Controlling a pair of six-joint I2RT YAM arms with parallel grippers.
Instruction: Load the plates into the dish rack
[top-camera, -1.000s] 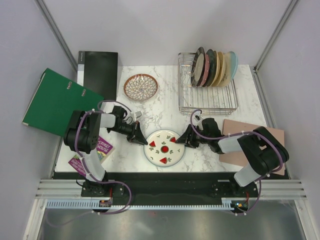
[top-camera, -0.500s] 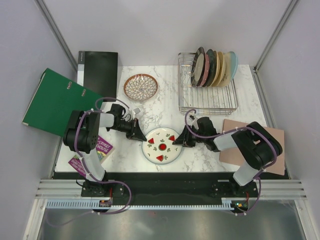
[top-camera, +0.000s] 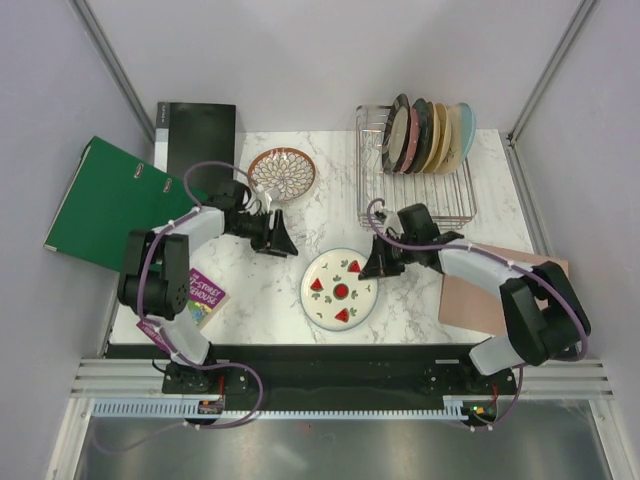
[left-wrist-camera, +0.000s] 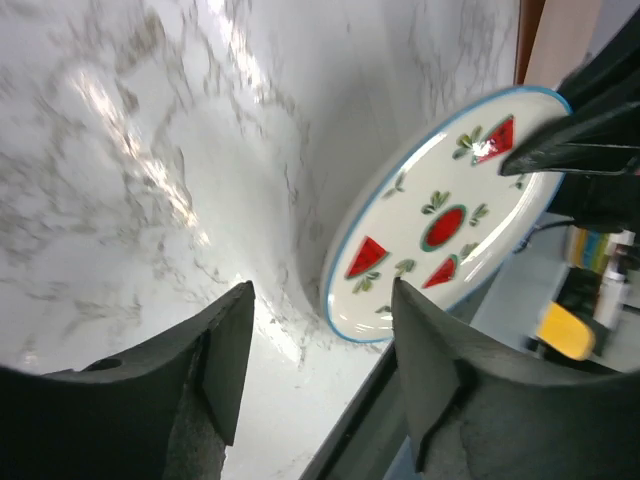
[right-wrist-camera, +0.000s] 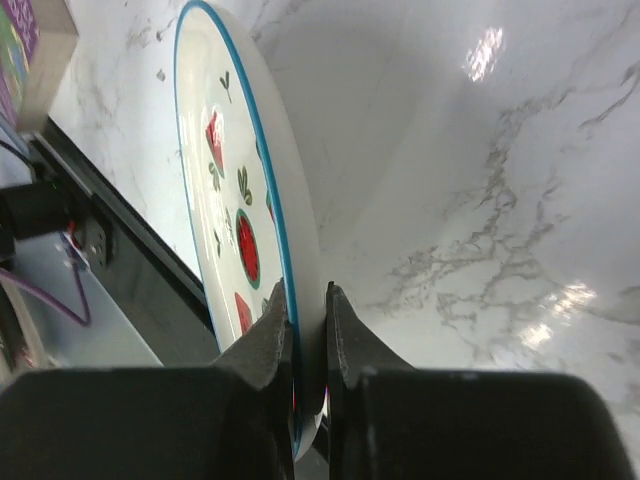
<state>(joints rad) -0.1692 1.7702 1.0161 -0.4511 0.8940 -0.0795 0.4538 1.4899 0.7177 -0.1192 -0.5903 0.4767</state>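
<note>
Now: right arm has the fruit plate by its rim, left arm is free

Far left, the green binder (top-camera: 108, 203) and the book (top-camera: 192, 298) lie outside the work and need nothing from you. Your left gripper (top-camera: 281, 242) hangs low over the table (top-camera: 330, 215) with its fingers spread and nothing between them. It sits just beside the brown plate (top-camera: 282, 173), which lies flat and unloaded, so that is probably its next pick.

The fruit plate (top-camera: 341, 289) sits mid-table, near the front edge. Your right gripper (top-camera: 372, 266) has its fingers pressed tight on the rim nearest the rack (top-camera: 415, 200). Gripping there likely lets the arm tip the plate on edge and carry it a short way into a slot. The right wrist view shows one finger on each face of the rim. The left wrist view shows a shadow under the plate, but you cannot tell whether its far edge is touching the table.

In the rack, several plates stand on edge at the back, overlapping so much that their patterns are hard to read. The front wires look bare. The tan board (top-camera: 478, 300) at far right is partly covered by the arm.
</note>
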